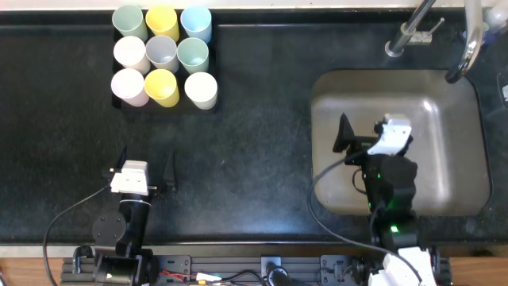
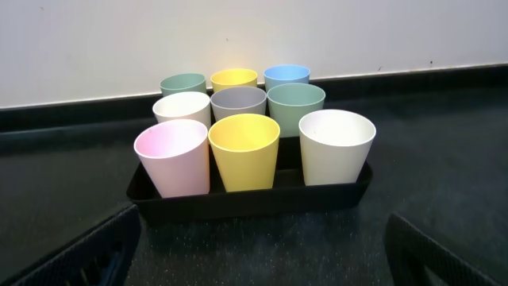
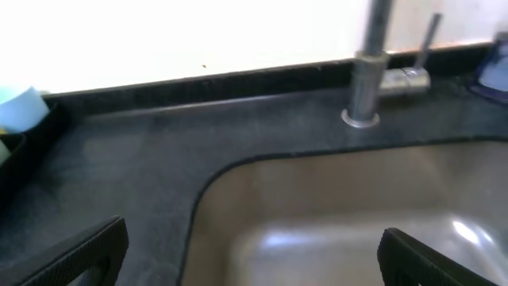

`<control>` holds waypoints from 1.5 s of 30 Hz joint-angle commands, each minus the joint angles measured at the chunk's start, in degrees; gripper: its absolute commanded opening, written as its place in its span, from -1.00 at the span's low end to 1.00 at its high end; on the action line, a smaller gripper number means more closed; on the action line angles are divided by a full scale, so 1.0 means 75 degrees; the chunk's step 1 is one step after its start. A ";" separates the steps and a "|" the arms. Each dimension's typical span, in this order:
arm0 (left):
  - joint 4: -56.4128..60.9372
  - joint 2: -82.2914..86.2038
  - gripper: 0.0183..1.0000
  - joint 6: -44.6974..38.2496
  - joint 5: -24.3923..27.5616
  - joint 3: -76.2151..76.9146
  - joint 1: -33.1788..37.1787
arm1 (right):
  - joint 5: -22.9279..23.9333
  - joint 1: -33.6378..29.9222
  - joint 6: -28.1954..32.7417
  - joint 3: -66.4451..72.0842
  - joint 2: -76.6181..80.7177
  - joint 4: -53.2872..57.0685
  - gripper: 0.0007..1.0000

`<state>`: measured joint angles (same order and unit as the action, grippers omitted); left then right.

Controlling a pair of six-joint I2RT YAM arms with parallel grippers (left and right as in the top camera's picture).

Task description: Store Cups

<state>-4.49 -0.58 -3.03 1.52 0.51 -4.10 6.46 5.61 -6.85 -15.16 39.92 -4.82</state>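
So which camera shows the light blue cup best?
The top view: the light blue cup is seen from above, whole rim clear, nothing covering it. The left wrist view shows just its top behind the green cup. The right wrist view catches a sliver at the edge.

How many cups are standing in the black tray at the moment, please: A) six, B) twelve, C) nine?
C: the tray holds three rows of three cups, all upright.
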 commanded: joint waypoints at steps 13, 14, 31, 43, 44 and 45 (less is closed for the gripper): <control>-0.0020 0.0055 1.00 -0.0085 0.0044 -0.0009 0.0029 | 0.0061 -0.0501 -0.0061 0.1699 -0.4715 0.1816 1.00; -0.0020 0.0055 1.00 -0.0085 0.0047 -0.0009 0.0029 | 0.0061 -0.0501 -0.0061 0.1699 -0.4864 0.1816 0.99; -0.0020 0.0055 1.00 -0.0085 0.0047 -0.0009 0.0029 | 0.0064 -0.0501 -0.0061 0.1702 -0.5304 0.1795 1.00; -0.0020 0.0055 1.00 -0.0085 0.0047 -0.0009 0.0029 | 0.0064 -0.0501 -0.0061 0.1702 -0.5301 0.1786 1.00; -0.0020 0.0055 1.00 -0.0085 0.0047 -0.0009 0.0029 | 0.0064 -0.0501 -0.0061 0.1702 -0.5301 0.1784 1.00; -0.0020 0.0055 1.00 -0.0085 0.0047 -0.0009 0.0029 | 0.0064 -0.0501 -0.0061 0.1705 -0.5301 0.1778 1.00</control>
<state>-4.49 -0.58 -3.03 1.52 0.51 -4.10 6.66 1.91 -6.90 -2.50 0.78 9.02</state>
